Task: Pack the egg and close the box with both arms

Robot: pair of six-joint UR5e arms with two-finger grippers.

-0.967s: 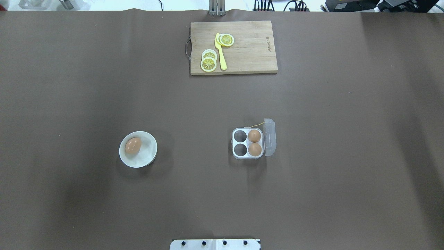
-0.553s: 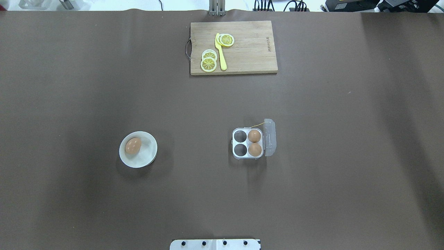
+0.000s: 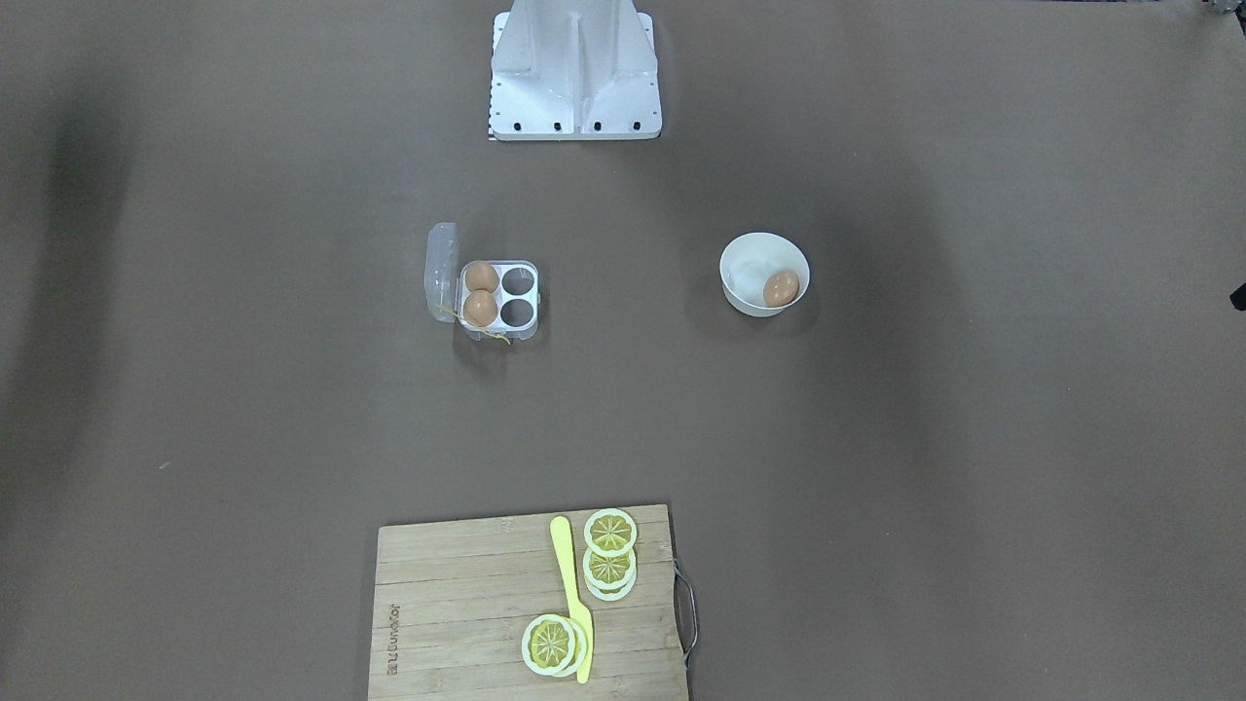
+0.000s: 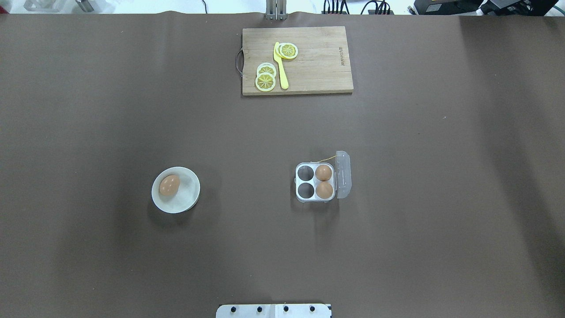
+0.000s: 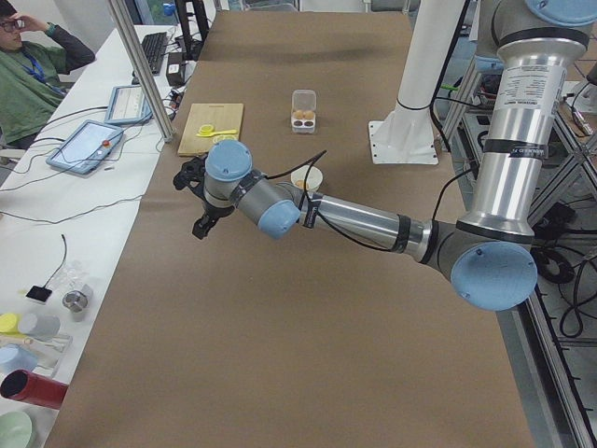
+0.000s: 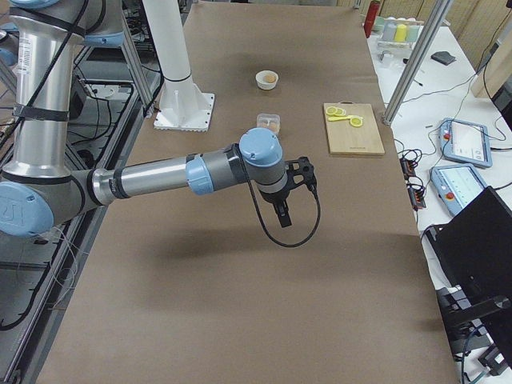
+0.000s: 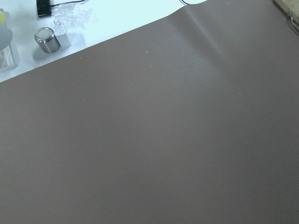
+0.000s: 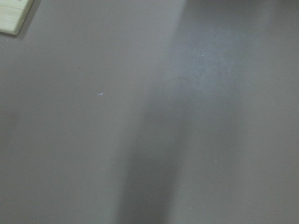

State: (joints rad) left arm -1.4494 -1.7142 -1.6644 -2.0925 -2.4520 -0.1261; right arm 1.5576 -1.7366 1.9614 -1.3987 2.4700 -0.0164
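The egg (image 4: 169, 185) is tan-brown and lies in a round white bowl (image 4: 185, 201) at the table's left; it also shows in the front-facing view (image 3: 781, 288). The box (image 4: 315, 182) is a clear four-well case with its lid (image 4: 343, 174) open to the right. Two more brown eggs (image 4: 323, 172) fill its right-hand wells; the two left wells are empty. Both arms show only in the side views. My left gripper (image 5: 193, 201) hovers over bare table, apart from the bowl. My right gripper (image 6: 296, 196) hovers over bare table, away from the box. Both are open.
A wooden cutting board (image 4: 318, 62) with lemon slices (image 4: 265, 81) and a yellow knife (image 4: 281, 66) lies at the far middle edge. The white metal stand (image 3: 574, 68) is at the robot's side. An operator (image 5: 28, 79) sits beyond the table.
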